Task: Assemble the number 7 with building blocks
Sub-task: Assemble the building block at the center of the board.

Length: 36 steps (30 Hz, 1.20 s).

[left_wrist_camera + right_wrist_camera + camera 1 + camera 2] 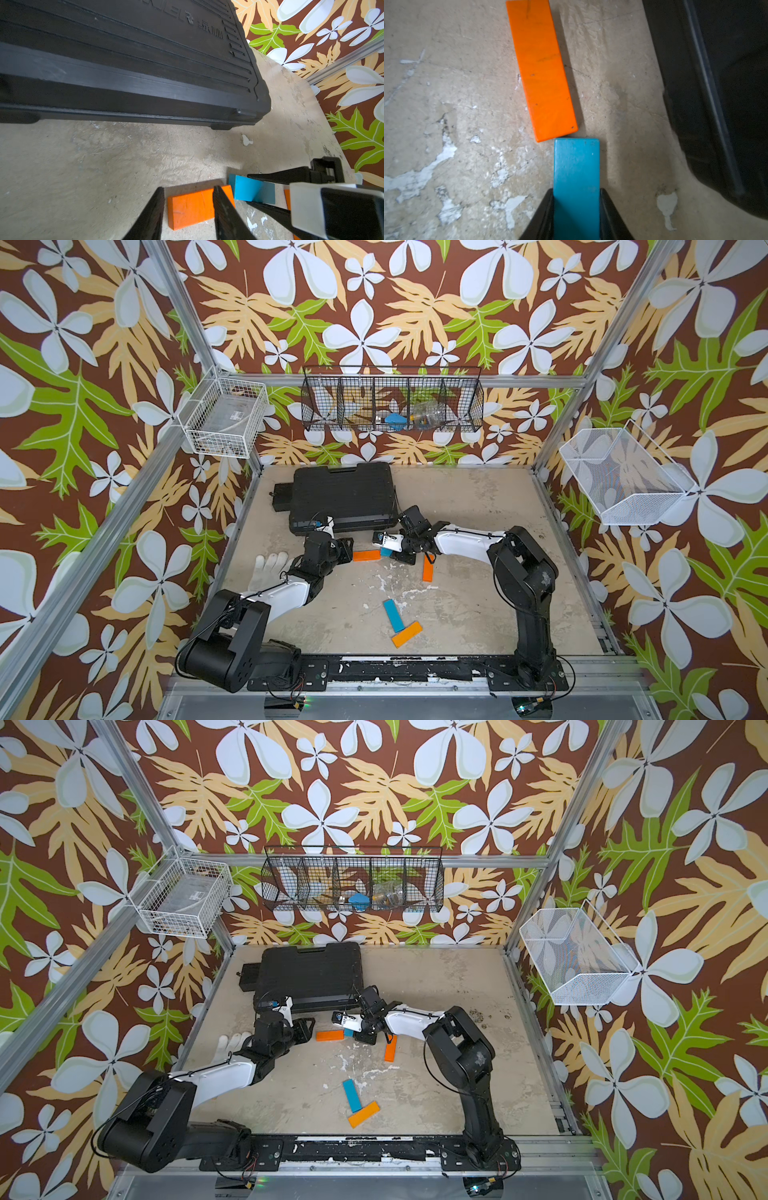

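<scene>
The right gripper [576, 190] is clamped on the long sides of the held blue bar [576, 166]. The bar's free end sits just beside the right end of the top orange bar [543, 70], mid-table. The left gripper [188, 188] hovers above that orange bar's left end. Its jaws are apart and one finger crosses over the bar without pinching it.

The chief risk I see is a kinked top stroke. The orange bar lies at a slant to the blue one, with only one corner close, so any push leftward would likely swing it further askew. The two grippers are also close together and could knock each other. Whether the blue bar is flat on the table [478, 605] is unclear; if released while tilted, it may shift.

The black tool case [343, 497] lies just beyond, limiting room on the far side. The right orange bar [428, 568] lies partly under the right wrist and could be swept away. The loose blue bar [393, 615] and near orange bar [407, 634] touch each other nearer the front. A white glove [268, 570] lies at the left.
</scene>
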Each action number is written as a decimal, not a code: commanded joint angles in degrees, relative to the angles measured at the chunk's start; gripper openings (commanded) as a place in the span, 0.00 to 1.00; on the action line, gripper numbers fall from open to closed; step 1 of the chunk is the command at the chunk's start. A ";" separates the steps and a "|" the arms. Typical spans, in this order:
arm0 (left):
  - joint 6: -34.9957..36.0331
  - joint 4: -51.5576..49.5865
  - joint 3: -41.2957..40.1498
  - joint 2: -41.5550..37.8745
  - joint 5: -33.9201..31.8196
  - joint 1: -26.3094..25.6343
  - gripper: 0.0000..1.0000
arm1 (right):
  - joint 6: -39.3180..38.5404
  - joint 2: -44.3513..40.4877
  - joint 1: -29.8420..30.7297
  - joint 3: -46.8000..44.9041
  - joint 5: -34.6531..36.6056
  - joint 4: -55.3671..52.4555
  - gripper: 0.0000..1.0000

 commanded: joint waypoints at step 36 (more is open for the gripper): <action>0.55 0.16 0.21 -0.13 0.49 0.27 0.42 | 0.66 3.51 2.04 -1.29 2.36 -16.34 0.37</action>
